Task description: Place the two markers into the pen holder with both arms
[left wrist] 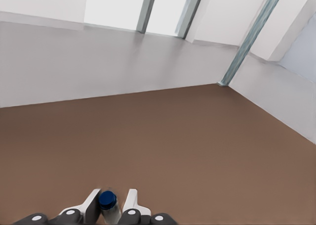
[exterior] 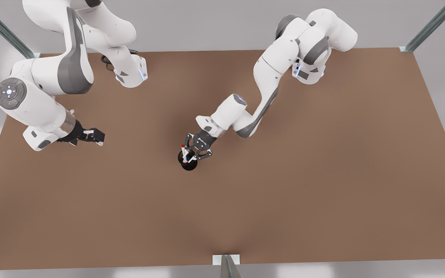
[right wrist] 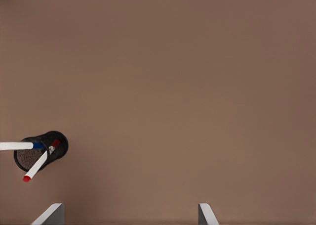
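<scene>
Blue marker going into the holder, red one already in.
Left gripper (exterior: 198,149) is closed on the blue marker (left wrist: 107,200), its tip in the holder (right wrist: 62,139) beside the leaning red marker (right wrist: 38,165). The markers look light, stiff and slick, so grip mid-barrel. Right gripper (exterior: 98,136) waits well apart, spread wide and empty.
</scene>
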`<action>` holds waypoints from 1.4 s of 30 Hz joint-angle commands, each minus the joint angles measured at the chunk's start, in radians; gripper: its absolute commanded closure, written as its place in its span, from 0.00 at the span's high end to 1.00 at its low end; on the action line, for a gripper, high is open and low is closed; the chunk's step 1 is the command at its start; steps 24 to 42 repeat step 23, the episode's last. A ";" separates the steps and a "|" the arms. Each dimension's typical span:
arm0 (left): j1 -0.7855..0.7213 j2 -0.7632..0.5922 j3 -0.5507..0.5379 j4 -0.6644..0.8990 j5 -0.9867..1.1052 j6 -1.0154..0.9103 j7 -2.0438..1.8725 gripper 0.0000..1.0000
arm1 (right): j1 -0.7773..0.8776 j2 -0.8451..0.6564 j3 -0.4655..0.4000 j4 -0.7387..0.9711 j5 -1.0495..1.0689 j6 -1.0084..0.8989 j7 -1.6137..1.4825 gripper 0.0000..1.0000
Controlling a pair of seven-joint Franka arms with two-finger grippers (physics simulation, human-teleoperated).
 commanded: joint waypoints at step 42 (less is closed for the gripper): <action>0.683 -0.584 0.026 0.190 0.223 -1.939 0.124 1.00 | -0.008 0.003 0.003 -0.001 -0.001 0.001 -0.081 1.00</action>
